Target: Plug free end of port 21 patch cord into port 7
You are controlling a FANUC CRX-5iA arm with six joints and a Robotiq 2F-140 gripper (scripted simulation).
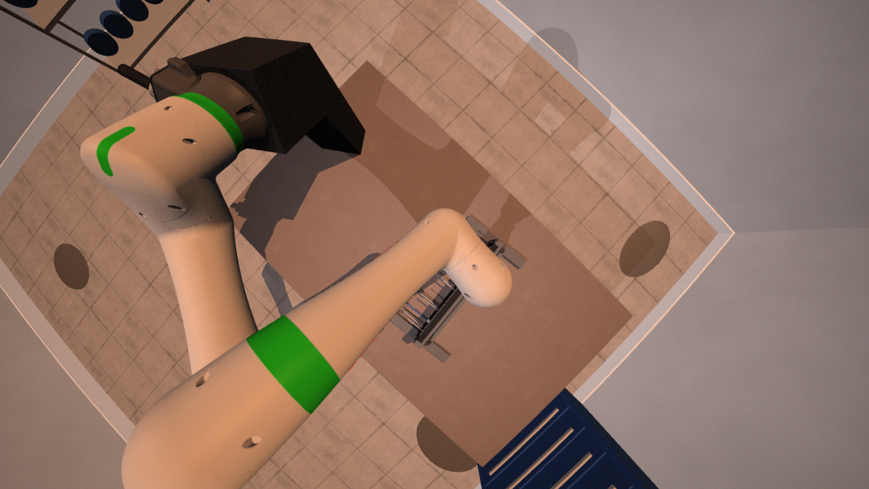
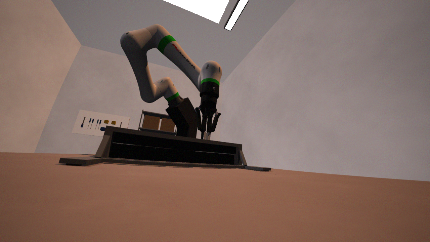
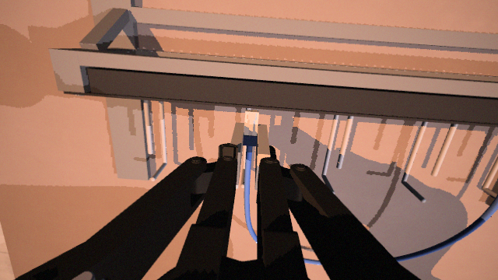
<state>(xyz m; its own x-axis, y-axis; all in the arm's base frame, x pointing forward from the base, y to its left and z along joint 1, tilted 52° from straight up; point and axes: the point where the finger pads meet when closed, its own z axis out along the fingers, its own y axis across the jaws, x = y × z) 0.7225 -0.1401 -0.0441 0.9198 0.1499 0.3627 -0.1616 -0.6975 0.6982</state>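
My gripper is shut on the patch cord's free plug, a clear tip with a dark blue boot. The plug points at the rack's port face, and its tip reaches the lower edge of the dark front bar. I cannot read the port numbers or tell how deep the plug sits. The blue cord runs back between my fingers and sweeps in a loop to the right over the table. The grey rack stands on the brown table. In the overhead view my wrist hides the gripper.
Several stiff metal rods stick out from the rack on both sides of the plug. The black robot pedestal stands at the table's far end. A blue cabinet stands beside the table. A shelf stands behind the rack.
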